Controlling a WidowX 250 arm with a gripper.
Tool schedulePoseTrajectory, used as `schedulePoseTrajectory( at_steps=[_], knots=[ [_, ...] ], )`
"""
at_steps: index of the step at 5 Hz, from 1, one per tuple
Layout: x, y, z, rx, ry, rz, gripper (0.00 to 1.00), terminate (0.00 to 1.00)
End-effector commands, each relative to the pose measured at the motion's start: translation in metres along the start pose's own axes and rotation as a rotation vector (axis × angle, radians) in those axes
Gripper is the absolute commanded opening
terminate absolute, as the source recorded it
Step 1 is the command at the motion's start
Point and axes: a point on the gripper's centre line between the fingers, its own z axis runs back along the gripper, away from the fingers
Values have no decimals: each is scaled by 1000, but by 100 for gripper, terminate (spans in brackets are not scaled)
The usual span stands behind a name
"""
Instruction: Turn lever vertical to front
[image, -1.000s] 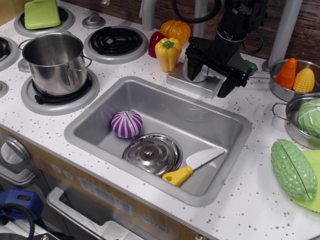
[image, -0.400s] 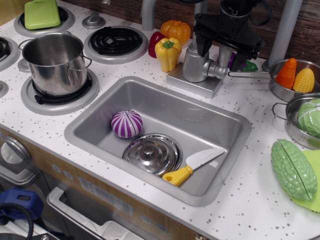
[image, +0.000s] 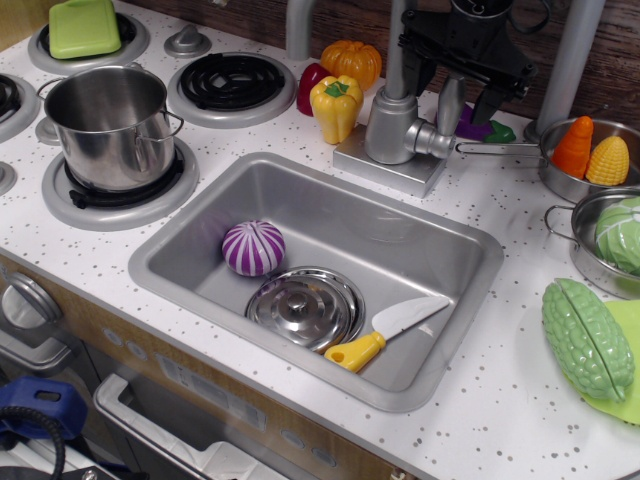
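Observation:
The lever (image: 434, 140) is a short silver-grey handle that stands upright at the right of the rounded grey tap body (image: 392, 128). The tap body stands on a square base plate (image: 385, 166) behind the sink. My black gripper (image: 450, 88) hangs above and slightly behind the lever. Its jaws are open and empty, and nothing touches the lever. One finger (image: 411, 72) is just right of the upright tap pipe and the other finger (image: 488, 100) is farther to the right, above the pan handle.
The sink (image: 190, 235) holds a purple striped ball (image: 253, 247), a metal lid (image: 305, 307) and a yellow-handled knife (image: 385, 333). A yellow pepper (image: 336, 106) and a pumpkin (image: 351, 60) stand left of the tap. A pan (image: 560, 180) with a carrot and corn is at the right, and a pot (image: 108, 125) at the left.
My gripper has risen from around the tap body and moved up and back. The lever, hidden before, now shows pointing up.

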Motion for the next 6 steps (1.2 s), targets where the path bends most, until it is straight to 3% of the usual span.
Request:
schedulePoseTrajectory(
  at_steps=[1, 3, 6],
  knots=[
    [22, 8, 12, 1, -80, 26, 0, 0],
    [15, 0, 15, -3, -58, 69, 0, 0],
    [-26, -11, 23, -22, 48, 207, 0, 0]
  ],
)
